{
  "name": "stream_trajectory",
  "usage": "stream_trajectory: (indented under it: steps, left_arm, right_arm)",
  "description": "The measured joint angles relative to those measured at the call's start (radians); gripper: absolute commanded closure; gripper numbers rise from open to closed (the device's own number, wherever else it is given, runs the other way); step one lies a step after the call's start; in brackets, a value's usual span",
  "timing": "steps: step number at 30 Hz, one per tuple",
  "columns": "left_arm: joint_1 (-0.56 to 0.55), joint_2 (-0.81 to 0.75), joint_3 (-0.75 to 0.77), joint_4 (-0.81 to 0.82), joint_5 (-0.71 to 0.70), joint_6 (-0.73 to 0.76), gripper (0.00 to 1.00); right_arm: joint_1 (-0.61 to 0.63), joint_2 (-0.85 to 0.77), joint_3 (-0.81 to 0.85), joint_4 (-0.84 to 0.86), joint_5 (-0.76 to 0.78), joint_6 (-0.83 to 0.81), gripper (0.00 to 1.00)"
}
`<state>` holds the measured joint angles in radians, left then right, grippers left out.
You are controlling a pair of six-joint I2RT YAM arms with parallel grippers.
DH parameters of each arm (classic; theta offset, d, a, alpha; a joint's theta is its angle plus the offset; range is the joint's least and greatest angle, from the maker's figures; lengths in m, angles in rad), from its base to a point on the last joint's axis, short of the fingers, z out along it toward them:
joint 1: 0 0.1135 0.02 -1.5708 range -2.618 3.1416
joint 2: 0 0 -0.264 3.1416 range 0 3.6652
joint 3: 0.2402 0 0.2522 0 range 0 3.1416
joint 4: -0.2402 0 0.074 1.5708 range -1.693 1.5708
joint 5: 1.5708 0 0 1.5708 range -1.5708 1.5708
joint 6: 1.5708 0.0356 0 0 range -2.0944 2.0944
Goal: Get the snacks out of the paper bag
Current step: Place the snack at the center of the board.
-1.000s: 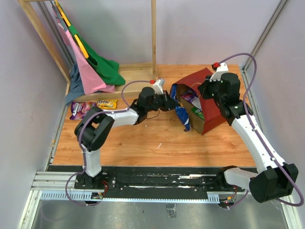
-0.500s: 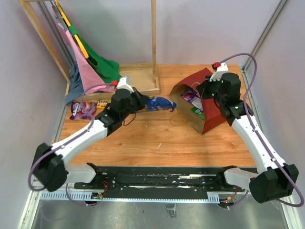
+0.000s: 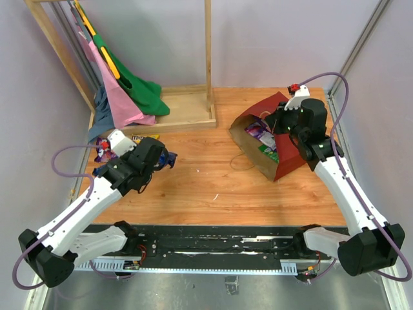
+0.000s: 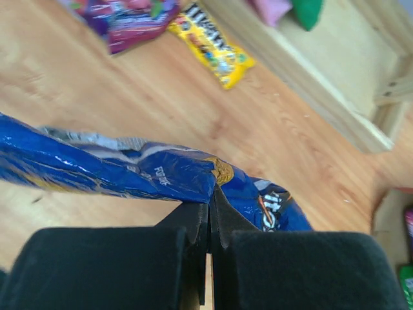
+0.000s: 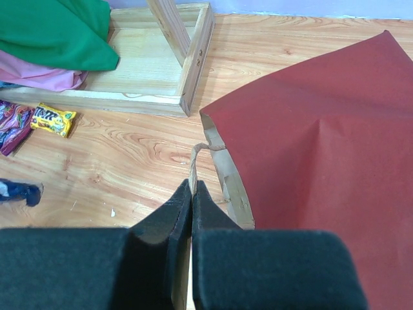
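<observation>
My left gripper [image 3: 162,160] [image 4: 209,206] is shut on an edge of the blue chip bag [image 3: 170,157] [image 4: 129,171], which hangs well above the table's left half. Behind it, a purple packet [image 3: 103,150] [image 4: 129,19] and a yellow packet [image 3: 145,137] [image 4: 213,48] lie on the wood. The dark red paper bag [image 3: 284,152] [image 5: 322,161] lies tilted at the right, its mouth facing left. A purple packet [image 3: 258,132] and a green one [image 3: 268,154] show inside it. My right gripper [image 3: 272,121] [image 5: 192,187] is shut on the bag's string handle [image 5: 193,161].
A wooden rack base [image 3: 187,110] [image 5: 161,71] with an upright post stands at the back. Pink [image 3: 119,103] and green [image 3: 145,93] garments hang from it and drape on the base. A loose string handle [image 3: 242,161] lies in front of the bag's mouth.
My left arm has drawn the blue chip bag out of the paper bag and swung it left across the table toward the near left. The right gripper has kept its hold on the handle.
</observation>
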<state>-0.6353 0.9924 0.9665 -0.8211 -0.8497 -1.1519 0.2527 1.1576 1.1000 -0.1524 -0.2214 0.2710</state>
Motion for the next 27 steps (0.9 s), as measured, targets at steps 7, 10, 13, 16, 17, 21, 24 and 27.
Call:
stream_trajectory:
  steps: [7,10,13,16,17,21,24,27]
  left_arm:
    - [0.014,-0.016,0.001,-0.369,-0.057,-0.253,0.99]
    - [0.035,0.005,-0.002,-0.447,-0.055,-0.309,1.0]
    - [0.053,0.013,-0.026,-0.479,-0.051,-0.341,0.99]
    - [0.084,0.015,-0.048,-0.47,-0.042,-0.333,0.98]
    - [0.099,0.014,-0.055,-0.451,-0.036,-0.313,0.98]
    - [0.177,0.008,-0.104,-0.315,-0.003,-0.193,0.77]
    - [0.267,0.007,-0.158,-0.21,0.026,-0.102,0.56]
    - [0.358,0.013,-0.193,-0.126,0.06,-0.021,0.32]
  right_arm:
    - [0.003,0.001,0.0,0.0,-0.004,0.003,0.99]
    - [0.005,0.003,0.0,0.002,-0.005,0.003,0.99]
    - [0.006,0.003,-0.002,0.004,-0.004,0.003,0.99]
    - [0.008,0.004,-0.008,0.011,-0.004,0.003,0.99]
    - [0.008,0.004,-0.01,0.013,-0.004,0.003,0.99]
    - [0.008,0.004,-0.011,0.014,-0.004,0.002,0.99]
    - [0.011,0.003,-0.011,0.013,-0.003,0.002,0.99]
    - [0.012,0.003,-0.011,0.013,-0.002,-0.002,0.99]
